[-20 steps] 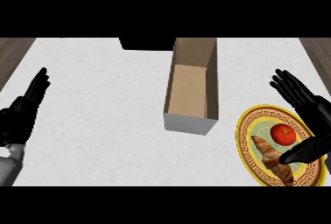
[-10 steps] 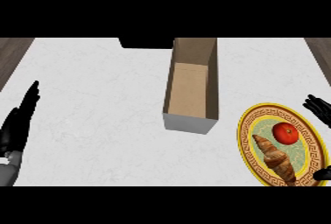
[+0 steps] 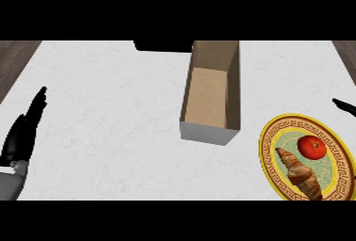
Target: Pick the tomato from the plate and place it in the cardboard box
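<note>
The left hand (image 3: 24,129) is seen resting at the counter's (image 3: 111,103) left edge, fingers straight and empty; the tomato (image 3: 312,147) lies on the plate (image 3: 268,155) beside a croissant (image 3: 300,173), right of the cardboard box (image 3: 208,101).

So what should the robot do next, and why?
Probably bring the right hand, only a fingertip showing at the right edge, down over the red round tomato. It lies untouched on the gold-rimmed plate beside a brown croissant, and the open cardboard box holds nothing.
</note>
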### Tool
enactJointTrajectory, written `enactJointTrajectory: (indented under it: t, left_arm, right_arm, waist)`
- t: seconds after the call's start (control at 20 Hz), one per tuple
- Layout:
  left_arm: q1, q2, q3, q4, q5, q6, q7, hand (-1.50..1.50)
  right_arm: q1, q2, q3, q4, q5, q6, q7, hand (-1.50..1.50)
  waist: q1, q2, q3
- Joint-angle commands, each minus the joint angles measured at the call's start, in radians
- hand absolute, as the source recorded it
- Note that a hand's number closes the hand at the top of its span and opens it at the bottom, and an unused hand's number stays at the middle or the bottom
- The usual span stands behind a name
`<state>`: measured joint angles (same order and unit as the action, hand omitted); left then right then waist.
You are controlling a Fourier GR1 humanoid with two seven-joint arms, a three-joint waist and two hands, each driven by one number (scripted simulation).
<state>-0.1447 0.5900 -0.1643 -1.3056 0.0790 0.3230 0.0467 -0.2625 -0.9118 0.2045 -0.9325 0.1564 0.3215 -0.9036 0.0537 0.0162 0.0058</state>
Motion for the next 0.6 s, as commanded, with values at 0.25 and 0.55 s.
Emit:
enactJointTrajectory:
  t: [0.25, 0.55]
  left_arm:
    - [-0.027, 0.024, 0.034, -0.011, 0.006, -0.03, 0.039, 0.0]
    - [0.005, -0.018, 0.048, 0.033, -0.025, -0.023, -0.007, 0.0]
  right_arm:
    - [-0.2, -0.032, 0.226, 0.133, 0.325, 0.011, -0.083, -1.5]
    - [-0.347, 0.064, 0.28, 0.274, 0.422, 0.061, -0.078, -1.5]
  waist:
    - [0.0, -0.007, -0.004]
    - [-0.025, -0.01, -0.005]
